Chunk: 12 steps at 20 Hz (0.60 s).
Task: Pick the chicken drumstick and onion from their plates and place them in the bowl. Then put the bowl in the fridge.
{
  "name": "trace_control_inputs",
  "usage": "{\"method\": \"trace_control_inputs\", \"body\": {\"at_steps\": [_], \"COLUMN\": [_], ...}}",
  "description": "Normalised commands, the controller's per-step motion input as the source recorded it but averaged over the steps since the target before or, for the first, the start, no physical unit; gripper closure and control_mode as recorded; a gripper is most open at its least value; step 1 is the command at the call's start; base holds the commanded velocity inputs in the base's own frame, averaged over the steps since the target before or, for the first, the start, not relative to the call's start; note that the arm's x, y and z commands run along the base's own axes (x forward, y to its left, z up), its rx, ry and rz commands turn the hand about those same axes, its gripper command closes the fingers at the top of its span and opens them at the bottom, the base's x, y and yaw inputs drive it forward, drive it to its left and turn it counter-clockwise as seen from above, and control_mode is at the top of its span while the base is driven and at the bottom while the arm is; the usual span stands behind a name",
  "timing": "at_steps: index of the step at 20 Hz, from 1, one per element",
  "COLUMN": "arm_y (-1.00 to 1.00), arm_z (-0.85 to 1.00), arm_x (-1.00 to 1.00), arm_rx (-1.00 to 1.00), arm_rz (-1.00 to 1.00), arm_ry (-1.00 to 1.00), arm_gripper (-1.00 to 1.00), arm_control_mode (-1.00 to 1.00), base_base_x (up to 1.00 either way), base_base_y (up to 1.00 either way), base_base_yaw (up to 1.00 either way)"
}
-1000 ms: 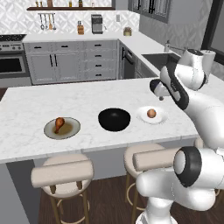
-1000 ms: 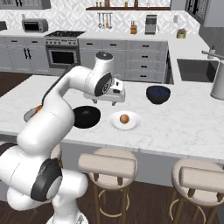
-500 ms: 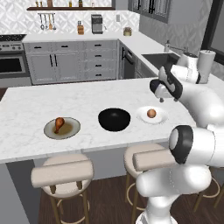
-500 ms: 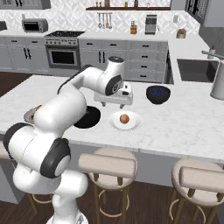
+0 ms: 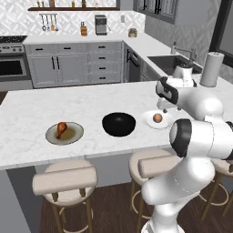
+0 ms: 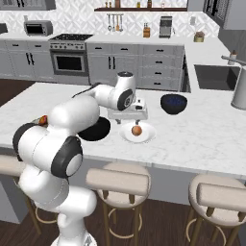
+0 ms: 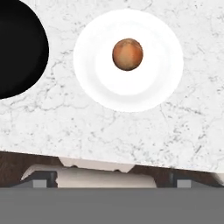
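The onion [image 5: 157, 118] lies in the middle of the white plate [image 5: 149, 121] on the island counter. My gripper [image 5: 164, 108] hangs just above and behind that plate, open and holding nothing. From the right base view the gripper [image 6: 128, 118] stands with its fingers wide apart beside the onion [image 6: 137, 130]. The hand view looks down on the onion [image 7: 127, 54], the white plate [image 7: 100, 81] and part of the black bowl [image 7: 17, 48]. The bowl [image 5: 119, 124] is left of the white plate. The chicken drumstick [image 5: 60, 129] rests on the grey-olive plate [image 5: 73, 135] further left.
A dark blue bowl [image 6: 173, 103] sits on the counter behind the white plate. A paper towel roll [image 5: 209, 68] and the sink [image 5: 170, 63] are at the right. Padded stools [image 5: 66, 178] line the counter's near edge [image 7: 109, 153].
The arm's upper links have swung round. The hand has crept a little closer to the white plate, and its fingers have stayed wide apart. Plates, bowl and food have not moved.
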Motion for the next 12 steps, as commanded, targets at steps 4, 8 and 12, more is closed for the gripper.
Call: {"method": "trace_control_inputs", "body": {"at_steps": [4,8,12], "arm_y": [-0.01,-0.06,0.0], "arm_z": [-0.4,-0.36,-0.34], "arm_x": [0.39,0.36,0.53], "arm_rx": [-0.05,0.05,0.03], "arm_rz": [0.0,0.0,0.0], "arm_ry": [0.01,0.0,0.0], "arm_gripper": [-1.0,-1.0,-1.0], "arm_control_mode": [-1.0,-1.0,-1.0], "base_base_x": [0.0,0.0,0.0], "base_base_y": [0.0,0.0,0.0], "base_base_yaw": [0.0,0.0,0.0]}}
